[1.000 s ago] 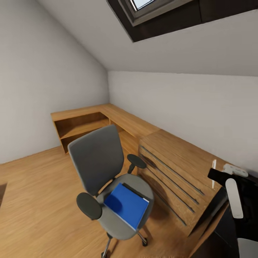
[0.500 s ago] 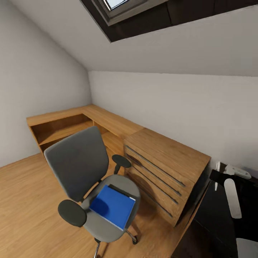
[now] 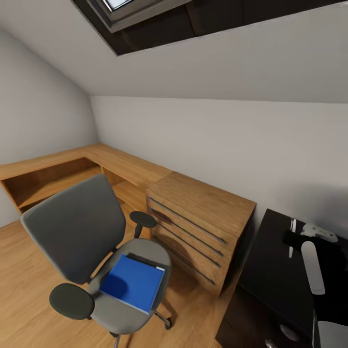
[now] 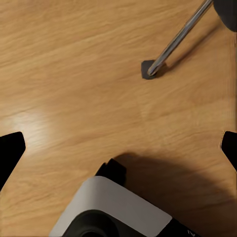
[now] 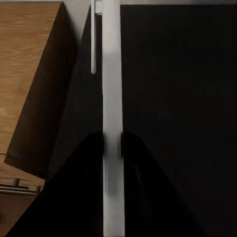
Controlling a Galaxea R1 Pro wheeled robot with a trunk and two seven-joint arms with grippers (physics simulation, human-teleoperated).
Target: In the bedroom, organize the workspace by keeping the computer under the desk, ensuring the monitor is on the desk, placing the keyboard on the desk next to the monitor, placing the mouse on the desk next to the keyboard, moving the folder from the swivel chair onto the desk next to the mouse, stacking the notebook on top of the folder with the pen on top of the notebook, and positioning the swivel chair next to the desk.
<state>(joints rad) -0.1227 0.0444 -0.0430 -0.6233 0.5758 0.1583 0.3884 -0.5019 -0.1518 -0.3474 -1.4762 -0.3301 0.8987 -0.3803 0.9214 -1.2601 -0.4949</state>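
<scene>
Head view: blue folder flat on the swivel chair.
Right gripper pinches a thin white bar over the desk; left gripper's fingertips spread above floor.

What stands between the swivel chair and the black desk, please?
In the head view, a wooden drawer unit stands between the chair and the desk, against the wall.

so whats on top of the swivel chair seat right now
The blue folder lies flat on the seat of the swivel chair, with a dark strip showing along its back edge. Whatever seat surface sits beneath the folder is covered.
</scene>
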